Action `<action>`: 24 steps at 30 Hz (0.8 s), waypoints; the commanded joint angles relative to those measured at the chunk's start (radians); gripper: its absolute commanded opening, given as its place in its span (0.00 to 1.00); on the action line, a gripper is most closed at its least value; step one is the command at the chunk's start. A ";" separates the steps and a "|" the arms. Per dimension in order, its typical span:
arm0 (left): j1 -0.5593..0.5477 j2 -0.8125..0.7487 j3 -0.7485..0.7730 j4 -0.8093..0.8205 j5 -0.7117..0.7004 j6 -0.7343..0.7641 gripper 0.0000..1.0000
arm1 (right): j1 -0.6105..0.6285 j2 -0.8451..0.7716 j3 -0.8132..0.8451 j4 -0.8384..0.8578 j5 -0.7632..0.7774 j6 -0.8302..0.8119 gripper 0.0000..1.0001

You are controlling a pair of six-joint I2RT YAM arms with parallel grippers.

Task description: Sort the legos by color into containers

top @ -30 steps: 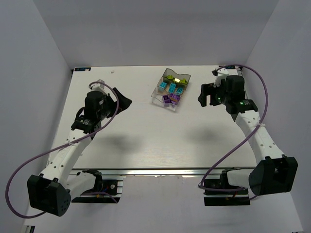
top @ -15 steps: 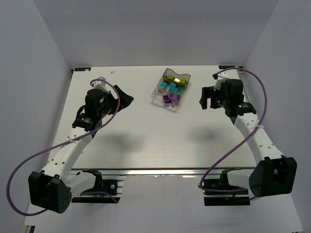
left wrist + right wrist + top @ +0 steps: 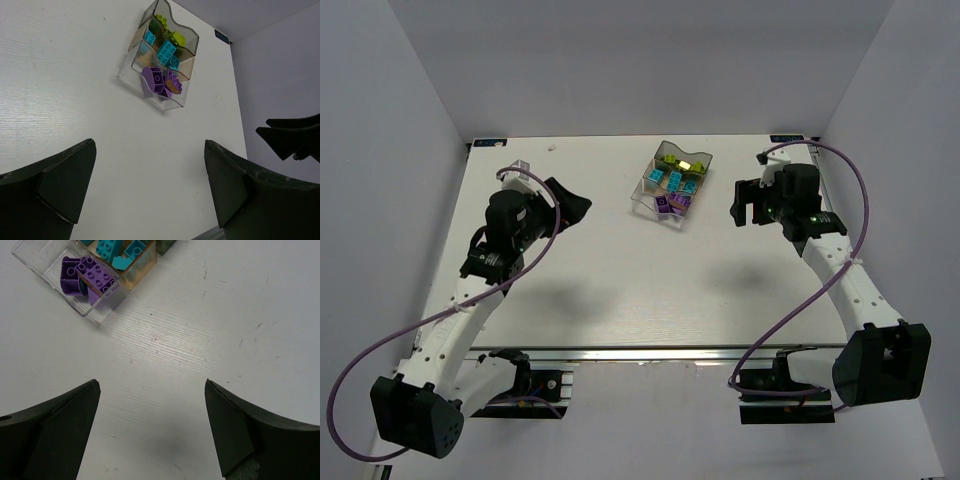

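My right gripper (image 3: 741,200), wide open and empty like my left gripper (image 3: 574,207), hangs nearer the clear three-compartment plastic tray (image 3: 638,199) of lime, cyan and purple toy bricks (image 3: 675,180), which lies to its left.

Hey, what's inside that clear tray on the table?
The tray holds purple legos in one end compartment, cyan legos in the middle and lime green legos in the smoky end. Pieces lying under others are covered, so there is no exact count.
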 commanded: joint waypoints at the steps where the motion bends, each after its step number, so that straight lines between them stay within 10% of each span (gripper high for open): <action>1: 0.004 -0.036 -0.012 -0.008 -0.011 -0.005 0.98 | -0.003 -0.033 -0.013 0.038 -0.009 -0.005 0.89; 24: 0.004 -0.043 -0.022 -0.001 -0.009 -0.005 0.98 | -0.003 -0.044 -0.024 0.041 -0.014 -0.014 0.89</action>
